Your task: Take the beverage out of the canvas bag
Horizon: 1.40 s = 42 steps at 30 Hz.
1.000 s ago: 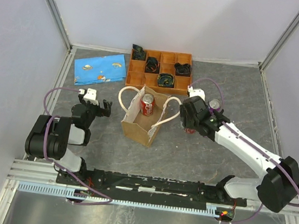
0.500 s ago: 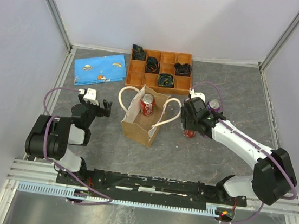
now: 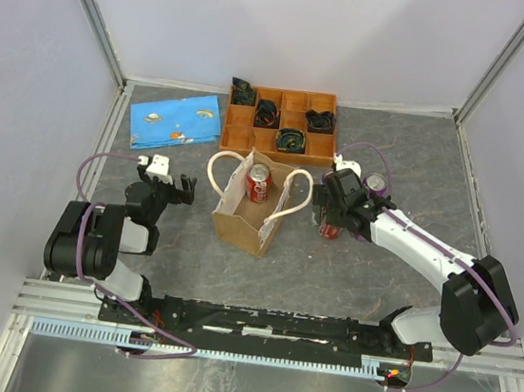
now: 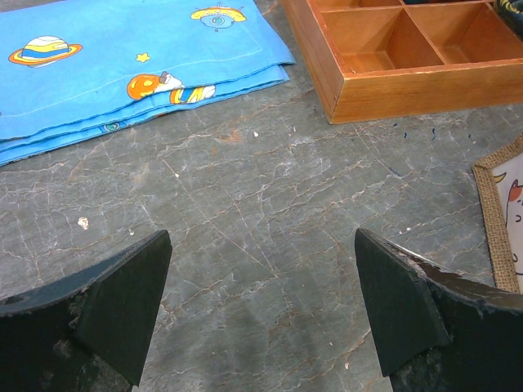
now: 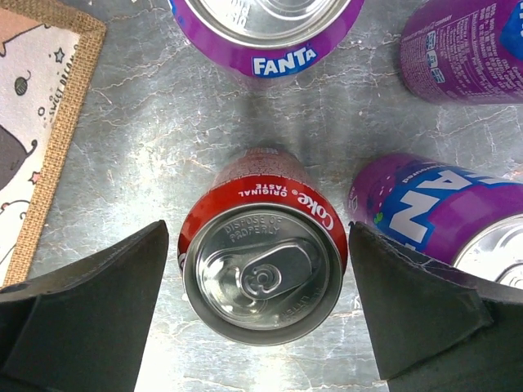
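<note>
The right hand [image 5: 258, 245] is spread wide, its two dark fingers [image 5: 98, 302] flanking an upright red Coke can [image 5: 261, 273] that stands on the grey worktop [image 5: 147, 122]; the gaps at the can's sides are too slim to tell whether either finger touches it. Three purple Fanta cans [image 5: 265, 33] sit close around it (one beyond, two to its right). Just left of this hand is the canvas bag [image 3: 245, 215], standing open-topped in the middle of the worktop with its cream rope handles [image 3: 218, 167] flopped outward. A second Coke can [image 3: 259, 184] stands upright inside the bag at its far end. The left hand [image 4: 261, 269] is also wide apart and holds nothing, low over bare worktop to the left of the bag. Beyond it lie a blue cloth [image 4: 122, 57] and the orange tray [image 4: 392, 57].
</note>
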Each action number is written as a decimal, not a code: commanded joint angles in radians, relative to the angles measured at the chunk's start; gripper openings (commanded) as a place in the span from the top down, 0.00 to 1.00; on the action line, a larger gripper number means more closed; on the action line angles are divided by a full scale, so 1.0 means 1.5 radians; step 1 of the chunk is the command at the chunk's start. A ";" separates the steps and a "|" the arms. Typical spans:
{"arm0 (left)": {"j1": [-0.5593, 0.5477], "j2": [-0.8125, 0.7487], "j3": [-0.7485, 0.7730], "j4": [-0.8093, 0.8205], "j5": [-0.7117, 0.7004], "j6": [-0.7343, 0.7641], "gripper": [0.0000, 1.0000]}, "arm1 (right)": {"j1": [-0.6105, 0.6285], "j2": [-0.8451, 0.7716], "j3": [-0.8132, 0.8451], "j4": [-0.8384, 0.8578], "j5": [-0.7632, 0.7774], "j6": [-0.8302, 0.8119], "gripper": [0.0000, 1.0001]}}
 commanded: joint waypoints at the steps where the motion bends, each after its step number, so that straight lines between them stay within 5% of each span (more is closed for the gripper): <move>1: 0.003 -0.005 0.001 0.034 0.010 0.032 0.01 | -0.001 -0.020 0.028 -0.007 0.015 -0.004 0.01; 7: 0.002 -0.005 0.002 0.034 0.009 0.032 0.01 | 0.008 -0.091 0.078 -0.048 0.024 -0.027 0.01; 18: 0.002 -0.005 0.002 0.034 0.010 0.032 0.01 | 0.126 -0.168 0.249 -0.067 0.213 -0.114 0.02; 42: 0.003 -0.005 0.002 0.033 0.010 0.032 0.01 | 0.209 0.214 0.471 -0.019 0.004 -0.152 0.09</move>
